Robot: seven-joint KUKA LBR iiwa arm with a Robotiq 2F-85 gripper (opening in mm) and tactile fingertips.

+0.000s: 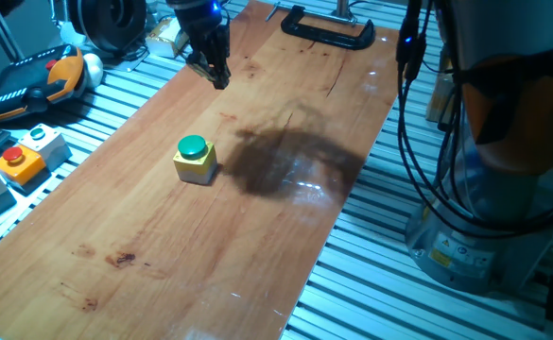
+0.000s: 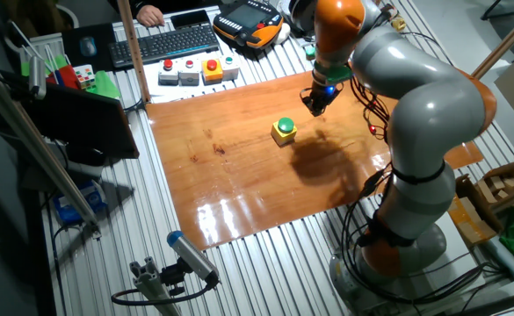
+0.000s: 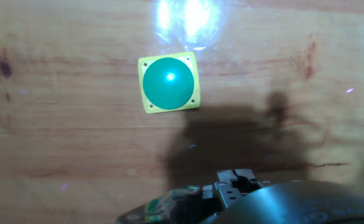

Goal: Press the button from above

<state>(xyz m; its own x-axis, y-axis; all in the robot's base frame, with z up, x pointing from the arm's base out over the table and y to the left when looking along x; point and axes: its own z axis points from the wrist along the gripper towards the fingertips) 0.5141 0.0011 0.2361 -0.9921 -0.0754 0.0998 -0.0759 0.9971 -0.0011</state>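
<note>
Item: the button [image 1: 193, 147], a round green cap on a small yellow cube housing with a pale base. It stands upright on the desk [image 1: 163, 246], a varnished wooden board laid over a ribbed metal surface, roughly at the middle of the board's width and nearer the edge that faces the row of control boxes than the edge beside the arm's base. In the hand view the green cap [image 3: 167, 81] shows from straight above, filling most of the yellow square top, with small screws at the housing corners; a bright glare patch lies on the wood just beyond it.

Item: the pincer [image 1: 216, 72], dark, at the end of the grey-and-orange arm [image 2: 415, 114]. It hangs in the air above the board, apart from the button, toward the end of the desk where the black clamp [image 1: 328, 30] grips the edge. Its fingers are closed, with nothing between them. A broad shadow lies on the wood beside the button.

Item: off the board, past its long edge, a red button on an orange box [image 1: 16, 161] and grey-white box buttons [image 1: 42, 140] sit in a row; a handheld pendant with orange trim [image 1: 30, 85] lies near them.
</note>
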